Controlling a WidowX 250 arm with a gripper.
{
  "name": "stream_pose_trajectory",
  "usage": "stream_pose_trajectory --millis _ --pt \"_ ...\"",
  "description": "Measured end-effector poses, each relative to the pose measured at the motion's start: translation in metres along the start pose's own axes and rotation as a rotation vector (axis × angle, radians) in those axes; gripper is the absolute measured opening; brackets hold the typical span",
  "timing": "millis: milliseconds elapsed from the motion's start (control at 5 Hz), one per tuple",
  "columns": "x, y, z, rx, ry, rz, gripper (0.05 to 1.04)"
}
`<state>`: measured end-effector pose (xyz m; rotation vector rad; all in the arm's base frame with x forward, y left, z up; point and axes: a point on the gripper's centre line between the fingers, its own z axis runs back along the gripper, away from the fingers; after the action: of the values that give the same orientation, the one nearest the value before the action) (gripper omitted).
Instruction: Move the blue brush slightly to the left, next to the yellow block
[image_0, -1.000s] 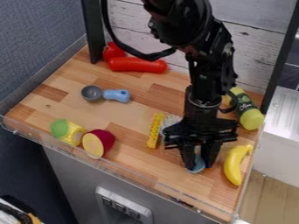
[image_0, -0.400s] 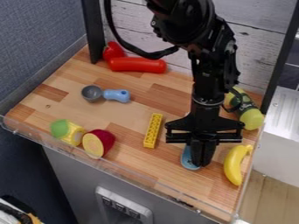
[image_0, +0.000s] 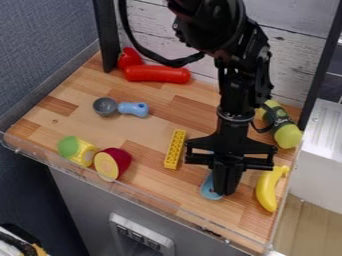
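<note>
The black gripper (image_0: 228, 189) points down over the front right part of the wooden surface, its fingers together. Just left of the fingertips, and touching them or nearly so, lies a rounded blue handle (image_0: 210, 189). Its other end is hidden by the gripper, and whether any of it is pinched I cannot tell. A yellow toy brick (image_0: 175, 149) lies to the left of the gripper, and a yellow banana (image_0: 268, 189) lies to its right.
Behind the arm on the right is a green-capped bottle (image_0: 284, 127). Red toys (image_0: 157, 74) lie at the back left, with a grey scoop (image_0: 105, 106) with a blue handle in front. A red-skinned piece (image_0: 112, 163) and a yellow-green piece (image_0: 78, 151) sit near the clear front rim (image_0: 143, 196).
The gripper's fingers have come together from being apart around the blue handle. That handle has shifted left and turned, and its white bristly part has gone from sight. The yellow brick has shifted slightly left.
</note>
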<state>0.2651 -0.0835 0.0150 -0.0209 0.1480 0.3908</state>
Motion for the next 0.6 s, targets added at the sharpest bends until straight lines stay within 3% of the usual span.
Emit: stream_pose_trajectory --millis 400,600 --pt "0.006 -0.002 0.073 0.029 0.005 -0.398 0.054" --pt "0.008 -0.004 0.091 0.045 0.01 -0.559 0.054"
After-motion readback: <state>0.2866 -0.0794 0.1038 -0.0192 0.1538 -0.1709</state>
